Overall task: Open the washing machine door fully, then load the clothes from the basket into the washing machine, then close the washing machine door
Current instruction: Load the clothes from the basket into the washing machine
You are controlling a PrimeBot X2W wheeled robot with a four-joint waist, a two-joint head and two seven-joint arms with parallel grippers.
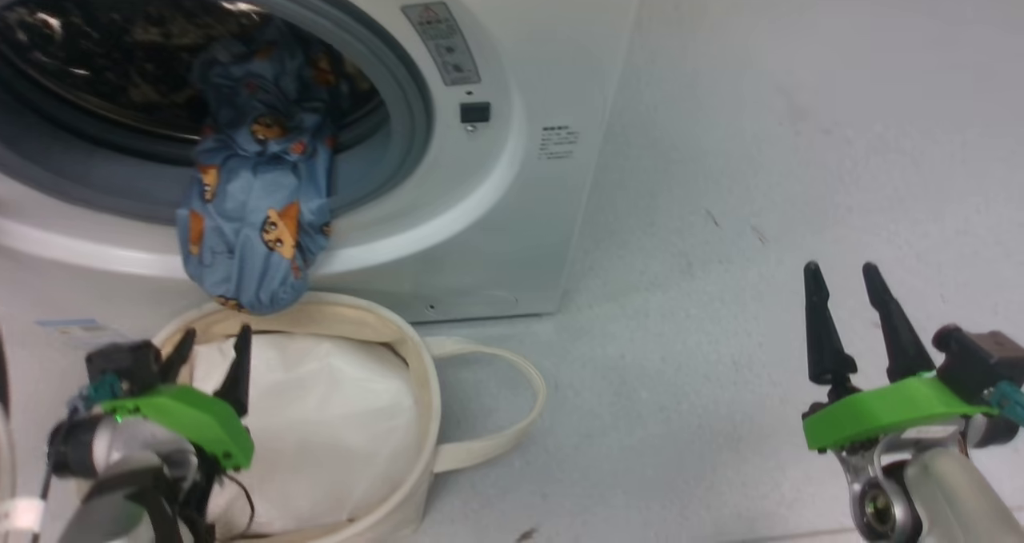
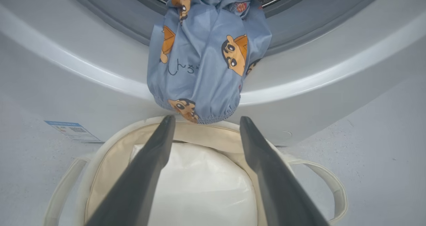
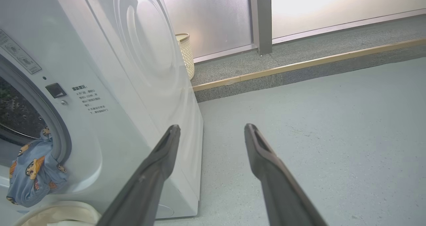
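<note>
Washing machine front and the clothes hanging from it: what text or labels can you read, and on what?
"しん…": dark handwriting on the clothes, the rest lost in a fold.
Grey warning sticker on the washing machine: too small to read.
Printed lines beside the door latch: too blurred.
Blue label low on the front: too small.

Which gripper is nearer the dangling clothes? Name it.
The left gripper, poised above the basket just under the clothes; the right gripper stands off to the side over the floor.

one washer [image 1: 512, 207], one garment [image 1: 256, 207], two grippers [image 1: 218, 332] [image 1: 842, 269]
</note>
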